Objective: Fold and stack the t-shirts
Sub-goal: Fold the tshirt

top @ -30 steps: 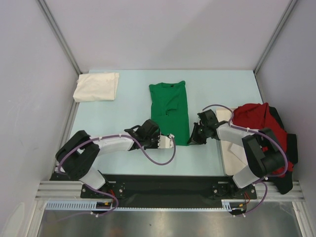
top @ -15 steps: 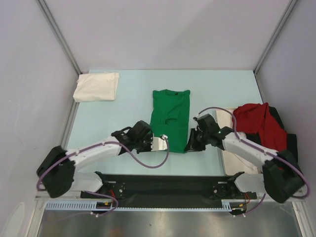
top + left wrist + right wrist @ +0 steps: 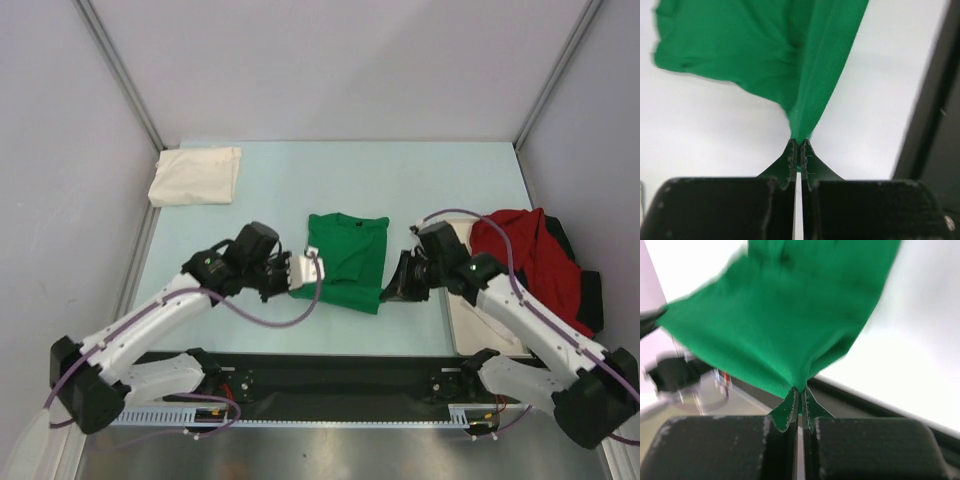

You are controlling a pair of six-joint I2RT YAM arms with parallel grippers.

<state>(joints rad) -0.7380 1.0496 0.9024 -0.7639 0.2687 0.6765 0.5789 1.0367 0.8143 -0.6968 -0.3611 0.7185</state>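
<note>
The bright green t-shirt (image 3: 343, 258) lies mid-table, its near hem lifted off the surface. My left gripper (image 3: 297, 276) is shut on the shirt's near left corner. In the left wrist view the green t-shirt (image 3: 790, 55) runs up from the pinched jaws of the left gripper (image 3: 798, 150). My right gripper (image 3: 393, 290) is shut on the near right corner; the right wrist view shows the green t-shirt (image 3: 785, 315) fanning out from the right gripper (image 3: 800, 392). A folded cream-white t-shirt (image 3: 195, 175) rests at the far left. A red t-shirt (image 3: 525, 255) and a dark t-shirt (image 3: 590, 300) lie crumpled at the right.
A flat white tray (image 3: 468, 318) sits under the red and dark heap at the right edge. Grey walls enclose the table on three sides. The black base rail (image 3: 330, 375) runs along the near edge between the arm mounts.
The left gripper has shut on the green shirt's near left corner. Both arms have risen with the hem, and the shirt's collar end has slid nearer, so the shirt looks shorter.
</note>
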